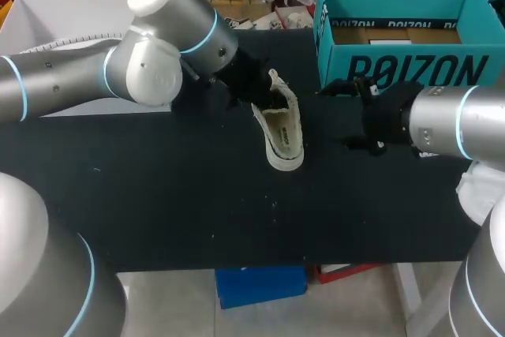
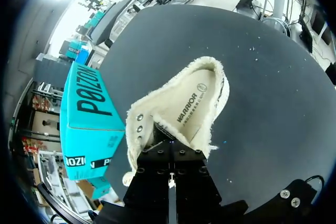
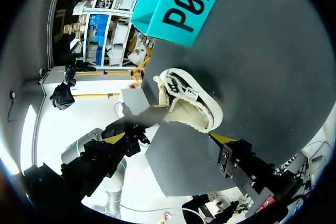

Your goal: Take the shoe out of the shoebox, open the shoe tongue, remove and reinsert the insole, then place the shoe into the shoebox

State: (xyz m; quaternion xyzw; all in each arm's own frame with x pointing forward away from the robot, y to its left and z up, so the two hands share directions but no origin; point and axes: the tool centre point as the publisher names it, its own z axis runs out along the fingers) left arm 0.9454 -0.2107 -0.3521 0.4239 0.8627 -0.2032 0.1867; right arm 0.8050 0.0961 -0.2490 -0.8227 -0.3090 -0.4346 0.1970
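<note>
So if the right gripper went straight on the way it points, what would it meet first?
Probably the shoe: it lies straight ahead of the open right gripper, with only bare table between them, though the depth is hard to judge.

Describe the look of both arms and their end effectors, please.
Both the left arm and the right arm are rounded silver-grey tubes with thin light-blue rings at the joints. The left end effector is a black block with small screws. The right end effector is black too, with two fingers; its fingertips are bright yellow.
</note>
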